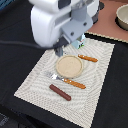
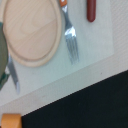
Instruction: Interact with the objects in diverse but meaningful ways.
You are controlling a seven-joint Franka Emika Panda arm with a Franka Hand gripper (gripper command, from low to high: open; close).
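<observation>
A brown sausage (image 1: 60, 92) lies on the pale striped placemat (image 1: 35, 82), on the near side of the plate; the wrist view shows one end of the sausage (image 2: 91, 10). A white-and-teal milk carton (image 1: 80, 44) peeks out from behind the arm at the mat's far edge. On the brown surface at the exterior view's far right stands a cream bowl (image 1: 122, 17). My gripper (image 1: 60, 49) hangs over the mat's far edge beside the plate, blurred, so its jaws cannot be read. The wrist view shows no fingers.
A round tan plate (image 1: 69, 66) (image 2: 32, 32) sits mid-mat, with an orange-handled fork (image 1: 67, 80) (image 2: 71, 42) and knife (image 1: 87, 58) on either side of it. Black cloth (image 1: 20, 60) surrounds the mat. An unidentifiable orange-yellow thing (image 2: 11, 121) shows on the dark cloth.
</observation>
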